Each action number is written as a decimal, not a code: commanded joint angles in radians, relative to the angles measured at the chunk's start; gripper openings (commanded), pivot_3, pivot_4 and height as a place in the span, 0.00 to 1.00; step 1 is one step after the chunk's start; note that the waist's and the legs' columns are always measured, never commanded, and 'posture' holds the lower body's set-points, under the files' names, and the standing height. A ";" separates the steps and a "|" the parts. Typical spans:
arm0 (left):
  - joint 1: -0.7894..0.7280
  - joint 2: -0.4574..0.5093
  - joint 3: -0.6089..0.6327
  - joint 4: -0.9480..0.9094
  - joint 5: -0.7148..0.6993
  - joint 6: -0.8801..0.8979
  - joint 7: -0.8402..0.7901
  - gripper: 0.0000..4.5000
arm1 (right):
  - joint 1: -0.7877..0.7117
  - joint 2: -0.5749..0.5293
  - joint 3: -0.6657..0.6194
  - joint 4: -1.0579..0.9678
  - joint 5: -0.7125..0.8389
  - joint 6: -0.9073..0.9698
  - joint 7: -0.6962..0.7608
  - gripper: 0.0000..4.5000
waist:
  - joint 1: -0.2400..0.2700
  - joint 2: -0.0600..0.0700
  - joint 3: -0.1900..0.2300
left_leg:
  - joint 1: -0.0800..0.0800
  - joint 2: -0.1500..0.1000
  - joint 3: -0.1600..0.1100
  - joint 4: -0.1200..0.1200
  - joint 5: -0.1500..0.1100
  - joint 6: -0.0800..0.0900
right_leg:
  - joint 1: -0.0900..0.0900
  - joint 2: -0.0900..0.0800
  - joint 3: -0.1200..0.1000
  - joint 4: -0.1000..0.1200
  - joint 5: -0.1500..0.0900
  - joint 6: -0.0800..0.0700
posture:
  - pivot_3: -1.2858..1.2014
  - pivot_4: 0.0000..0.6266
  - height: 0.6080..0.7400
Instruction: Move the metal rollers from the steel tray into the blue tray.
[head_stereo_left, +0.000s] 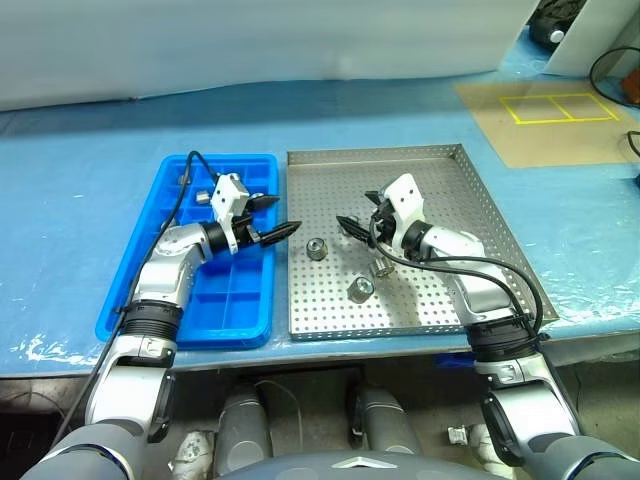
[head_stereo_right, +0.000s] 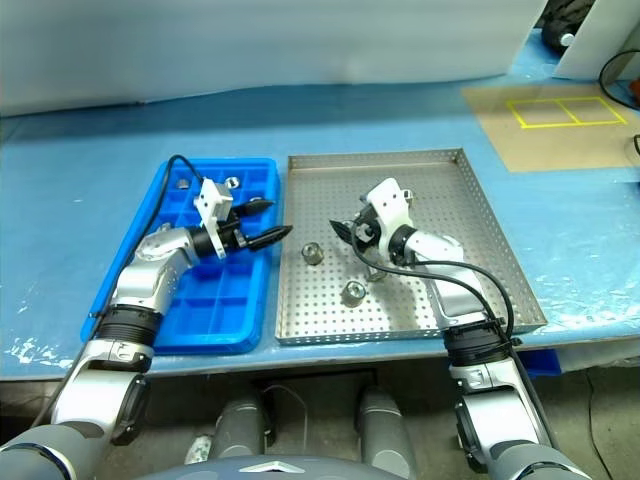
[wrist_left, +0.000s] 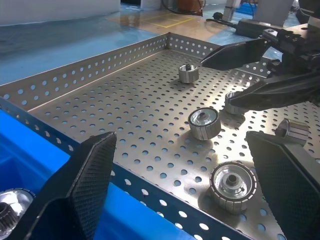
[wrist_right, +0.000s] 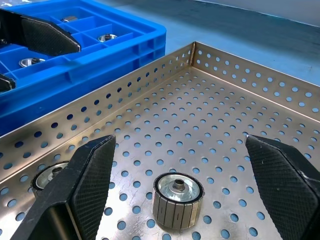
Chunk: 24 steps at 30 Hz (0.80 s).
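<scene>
The blue tray (head_stereo_left: 215, 300) lies on the bench (head_stereo_left: 70, 210) just beside the steel tray (head_stereo_left: 440, 170), with the left gripper (head_stereo_left: 278, 217) above the blue tray's right edge, jaws wide and holding nothing; at least one roller sits in a far compartment (head_stereo_right: 231, 183). Several metal rollers (head_stereo_left: 317, 249) stand on the steel tray's perforated floor near its front half. The right gripper (head_stereo_left: 352, 227) hovers above them, jaws wide and empty.
</scene>
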 joint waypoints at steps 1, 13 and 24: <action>-0.049 0.013 -0.036 -0.024 -0.004 -0.003 -0.069 0.98 | -0.013 -0.031 0.001 -0.060 0.005 -0.019 0.031 0.95 | 0.003 0.000 0.000 | 0.000 0.000 0.000 0.000 0.000 0.000 | 0.000 0.000 0.000 0.000 0.000 0.000 | 0.42 0.24 1.00; -0.159 -0.020 -0.135 0.115 0.052 -0.078 -0.195 0.98 | 0.025 -0.074 -0.004 -0.126 0.013 0.002 0.044 0.95 | -0.003 0.000 0.000 | 0.001 0.000 0.000 0.001 0.000 0.000 | 0.001 0.000 0.000 0.000 0.000 0.000 | 0.39 0.24 1.00; -0.373 -0.098 -0.221 0.546 0.226 -0.299 -0.275 0.98 | 0.139 -0.274 -0.084 -0.433 0.185 0.197 0.206 0.95 | -0.006 0.000 0.000 | 0.003 -0.001 0.000 0.002 -0.002 0.003 | 0.006 0.000 0.001 -0.004 0.000 0.000 | 0.34 0.24 1.00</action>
